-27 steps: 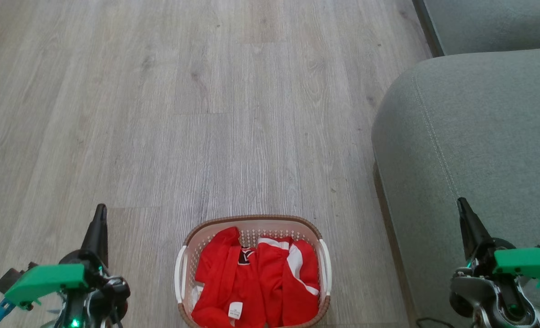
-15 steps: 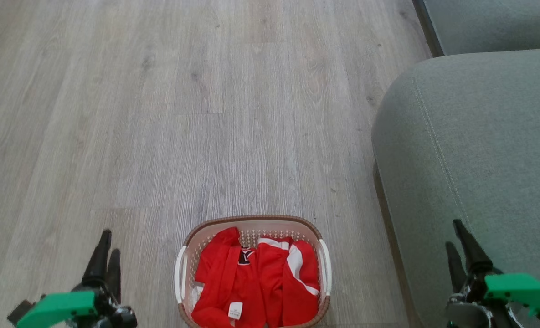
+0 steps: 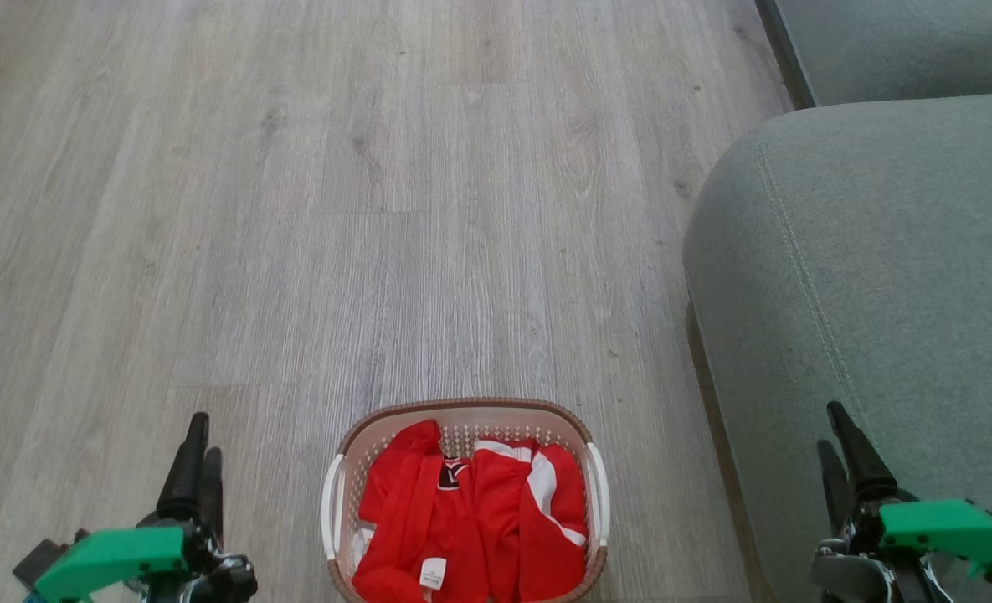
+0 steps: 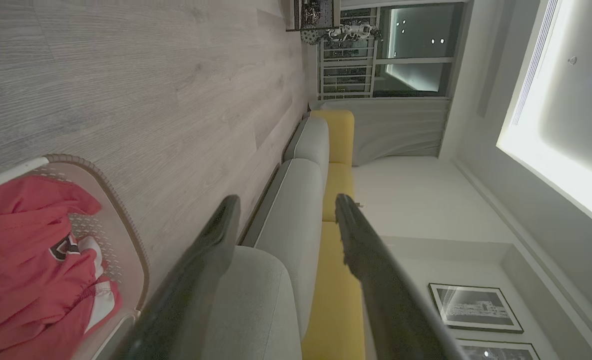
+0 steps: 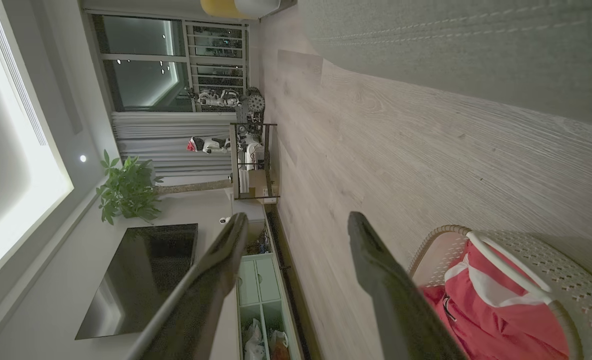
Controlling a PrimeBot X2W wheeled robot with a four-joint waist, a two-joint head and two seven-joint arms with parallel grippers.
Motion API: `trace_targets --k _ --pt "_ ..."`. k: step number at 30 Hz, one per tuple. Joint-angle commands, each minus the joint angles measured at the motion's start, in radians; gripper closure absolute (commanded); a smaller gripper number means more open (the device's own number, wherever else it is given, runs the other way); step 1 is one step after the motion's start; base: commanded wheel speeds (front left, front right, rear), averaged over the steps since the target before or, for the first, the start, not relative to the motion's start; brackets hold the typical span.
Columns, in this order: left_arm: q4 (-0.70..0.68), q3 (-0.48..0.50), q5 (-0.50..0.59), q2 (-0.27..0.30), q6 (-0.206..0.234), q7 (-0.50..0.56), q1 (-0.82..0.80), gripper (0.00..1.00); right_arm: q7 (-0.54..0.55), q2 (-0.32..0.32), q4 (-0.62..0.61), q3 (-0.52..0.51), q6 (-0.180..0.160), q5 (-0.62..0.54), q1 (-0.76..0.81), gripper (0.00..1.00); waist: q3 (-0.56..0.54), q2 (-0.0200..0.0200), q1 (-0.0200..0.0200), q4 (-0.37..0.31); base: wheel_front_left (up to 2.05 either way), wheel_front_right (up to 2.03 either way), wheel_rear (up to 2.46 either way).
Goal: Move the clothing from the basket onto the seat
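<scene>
My left gripper (image 3: pixel 204 440) sits low on the left, above the wood floor (image 3: pixel 295 209), with its two dark fingers pointing away from me. It is beside the basket (image 3: pixel 462 404) but not touching it. My right gripper (image 3: pixel 830 427) sits low on the right in the same pose, in front of the grey-green seat (image 3: pixel 881 251). From the head camera each pair of fingers is turned on edge, so one finger half hides the other. The wrist cameras show it better - both grippers are spread wide with nothing between the fingers. The red clothing (image 3: pixel 462 519) lies crumpled inside the basket, which stands on the floor between my two grippers and just left of the seat. I can see white stripes on one piece and a small white tag (image 3: pixel 433 571) near the bottom. A black patch (image 3: pixel 449 471) peeks out of a fold, but I cannot read it. The near end of the basket is cut off by the bottom edge of the picture - so are both my arms, past their green parts (image 3: pixel 110 557). The seat runs off the right side.
</scene>
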Motion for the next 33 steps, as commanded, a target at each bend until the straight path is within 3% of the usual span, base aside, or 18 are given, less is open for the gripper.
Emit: trace_targets --k 1,14,33 --pt "-0.046 0.004 0.019 0.01 0.004 -0.013 -0.03 0.0 -0.011 -0.006 -0.04 0.004 0.002 -0.021 -0.039 0.0 0.0 0.0 0.0 0.0 0.0 0.0 0.0" --pt "-0.113 -0.025 0.173 0.012 0.044 -0.051 -0.023 0.0 -0.05 -0.007 -0.09 0.017 0.003 -0.175 -0.033 0.0 -0.004 0.0 0.0 0.005 0.0 0.0 0.0" --pt "-0.182 -0.102 0.512 0.014 0.109 -0.107 -0.011 0.0 -0.106 -0.007 -0.17 0.062 0.004 -0.459 -0.022 0.0 -0.01 0.0 0.0 0.01 0.0 0.0 0.0"
